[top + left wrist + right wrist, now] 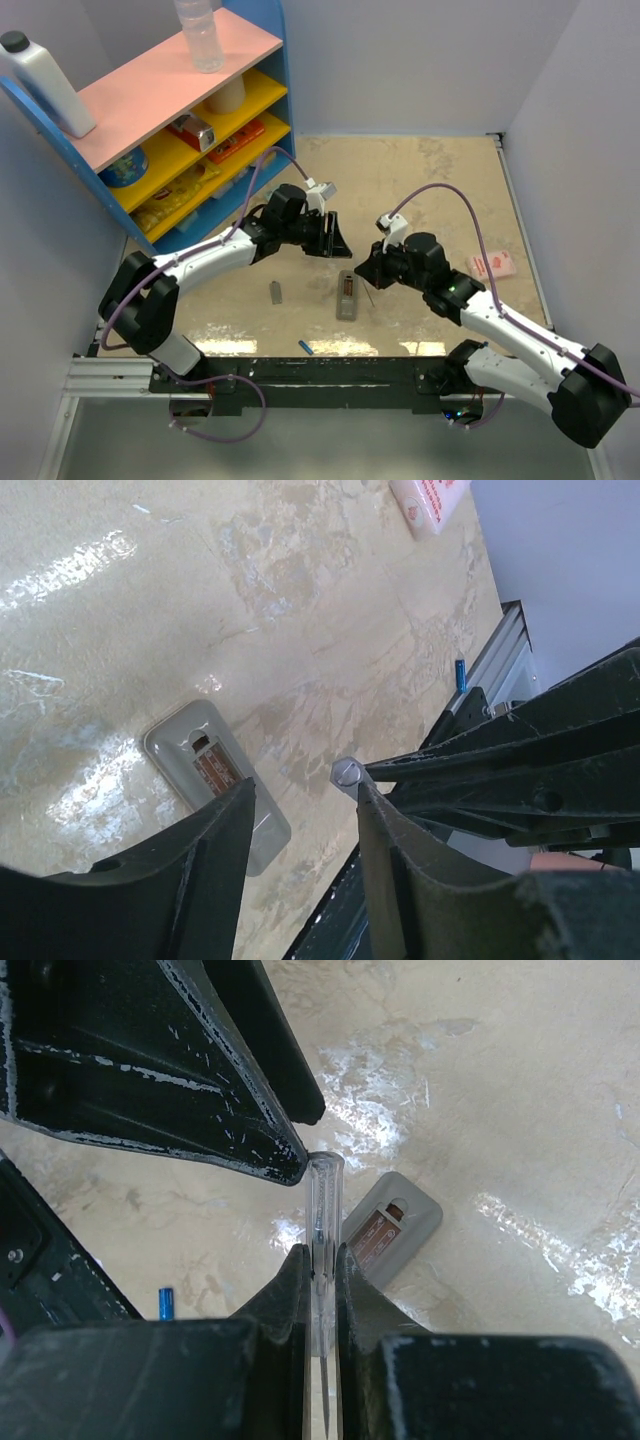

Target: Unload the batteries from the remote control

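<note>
The grey remote control (346,295) lies flat mid-table, its brown recessed bay (385,1228) facing up. One blue battery (306,346) lies near the table's front edge, also seen as a battery (166,1302) in the right wrist view. My right gripper (320,1255) is shut on a thin clear-handled stick (325,1200) that is held just above the remote. My left gripper (305,790) hovers open over the remote (215,780) with nothing between its fingers. The stick's butt end (347,772) touches its right fingertip.
A small grey flat piece (276,291) lies left of the remote. A pink packet (491,265) sits at the right. A blue shelf unit (190,120) with bottles and packets fills the back left. White walls close in the sides.
</note>
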### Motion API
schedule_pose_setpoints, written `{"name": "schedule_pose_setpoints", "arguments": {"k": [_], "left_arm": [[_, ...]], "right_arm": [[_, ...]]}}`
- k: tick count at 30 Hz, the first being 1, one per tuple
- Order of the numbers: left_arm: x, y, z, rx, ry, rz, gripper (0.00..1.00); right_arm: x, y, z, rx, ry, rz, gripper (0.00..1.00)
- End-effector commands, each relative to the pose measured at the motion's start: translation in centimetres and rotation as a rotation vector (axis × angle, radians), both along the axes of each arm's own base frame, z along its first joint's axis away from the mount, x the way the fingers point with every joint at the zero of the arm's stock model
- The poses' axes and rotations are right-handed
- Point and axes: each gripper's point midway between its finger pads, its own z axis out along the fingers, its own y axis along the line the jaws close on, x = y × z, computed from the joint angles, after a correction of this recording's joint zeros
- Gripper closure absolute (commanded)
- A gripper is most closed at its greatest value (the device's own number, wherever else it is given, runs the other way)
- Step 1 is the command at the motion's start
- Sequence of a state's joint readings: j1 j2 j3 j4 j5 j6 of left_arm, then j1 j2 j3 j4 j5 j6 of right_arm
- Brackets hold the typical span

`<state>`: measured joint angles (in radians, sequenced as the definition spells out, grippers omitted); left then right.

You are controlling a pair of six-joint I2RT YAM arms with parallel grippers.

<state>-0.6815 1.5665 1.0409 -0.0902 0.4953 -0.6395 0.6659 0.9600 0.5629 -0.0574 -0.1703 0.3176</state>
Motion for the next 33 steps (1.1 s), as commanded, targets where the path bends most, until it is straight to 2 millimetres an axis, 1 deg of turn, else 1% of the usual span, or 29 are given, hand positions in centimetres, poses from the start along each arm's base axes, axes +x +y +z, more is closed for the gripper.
{"name": "schedule_pose_setpoints", "arguments": {"k": [1, 5, 9, 12, 13, 14, 15, 17, 18, 19, 20, 21, 22, 23, 24, 25, 26, 27, 28, 29, 30, 31, 32, 33], "left_arm": [[0.1, -1.5, 1.6, -0.052, -0.023, -0.027, 0.51], [0.1, -1.8, 1.8, -0.073, -0.018, -0.037, 0.51], [-0.3, -2.0, 1.3, -0.072, -0.002, -0.05, 0.53], [-0.9, -2.0, 1.0, -0.075, 0.012, -0.065, 0.6], [-1.1, -2.1, 0.9, -0.076, 0.019, -0.071, 0.65], [-1.4, -2.1, 1.0, -0.079, 0.023, -0.078, 0.69], [-1.3, -2.3, 1.4, -0.1, 0.002, -0.084, 0.82], [-1.6, -2.6, 1.6, -0.118, 0.004, -0.09, 0.95], [-2.0, -2.7, 1.3, -0.119, 0.009, -0.099, 1.0], [-2.3, -3.0, 1.6, -0.136, 0.009, -0.107, 1.0], [-2.5, -3.2, 1.7, -0.144, 0.009, -0.113, 1.0], [-3.1, -3.5, 1.5, -0.149, 0.014, -0.124, 1.0], [-3.2, -3.9, 2.0, -0.171, 0.007, -0.124, 1.0], [-3.7, -4.1, 1.8, -0.175, 0.008, -0.124, 1.0], [-3.9, -4.3, 2.0, -0.187, 0.014, -0.118, 1.0], [-3.7, -4.6, 2.6, -0.211, -0.009, -0.108, 1.0], [-4.1, -4.8, 2.5, -0.215, -0.008, -0.107, 1.0], [-4.3, -5.1, 2.7, -0.231, -0.002, -0.096, 1.0], [-3.9, -5.5, 3.4, -0.257, -0.028, -0.073, 1.0], [-4.7, -6.0, 3.3, -0.271, -0.028, -0.081, 1.0], [-4.9, -6.5, 3.6, -0.297, -0.017, -0.07, 1.0], [-4.8, -7.3, 4.3, -0.338, -0.044, -0.066, 1.0], [-5.7, -8.2, 4.5, -0.358, -0.049, -0.084, 1.0], [-6.1, -8.8, 4.9, -0.382, -0.045, -0.085, 1.0]], "right_arm": [[0.0, 0.8, 1.8, 0.043, -0.066, 0.038, 1.0], [-0.2, 1.1, 1.5, 0.04, -0.055, 0.052, 1.0], [-0.1, 0.9, 1.7, 0.04, -0.065, 0.041, 1.0], [-0.1, 0.8, 1.7, 0.04, -0.064, 0.033, 1.0], [-0.1, 0.8, 1.6, 0.035, -0.06, 0.029, 1.0], [0.1, 0.6, 1.5, 0.03, -0.062, 0.017, 1.0], [0.1, 0.6, 1.4, 0.027, -0.052, 0.01, 1.0], [0.4, 0.4, 2.2, 0.032, -0.052, -0.017, 0.96], [0.4, 0.2, 2.2, 0.028, -0.032, -0.035, 0.94], [0.6, 0.2, 3.3, 0.039, -0.039, -0.049, 0.9], [0.9, -0.2, 3.7, 0.032, -0.04, -0.079, 0.81], [0.5, -0.7, 3.8, 0.024, -0.018, -0.095, 0.74], [0.6, -0.9, 4.9, 0.034, -0.024, -0.115, 0.69], [0.9, -1.6, 5.3, 0.029, -0.028, -0.159, 0.61], [0.2, -2.2, 5.5, 0.035, 0.003, -0.183, 0.55], [0.3, -2.8, 6.4, 0.041, -0.003, -0.218, 0.47], [0.1, -3.2, 7.0, 0.047, 0.0, -0.235, 0.45], [-0.3, -4.0, 7.7, 0.057, 0.009, -0.277, 0.44], [-0.4, -4.3, 9.6, 0.094, -0.009, -0.292, 0.43], [-0.5, -4.5, 10.6, 0.126, -0.014, -0.311, 0.42], [-0.8, -4.9, 11.4, 0.138, -0.018, -0.321, 0.32], [-1.2, -5.2, 13.9, 0.184, -0.055, -0.321, 0.24], [-1.4, -5.4, 14.8, 0.2, -0.063, -0.322, 0.23], [-1.8, -5.6, 15.5, 0.207, -0.067, -0.319, 0.22]]}}
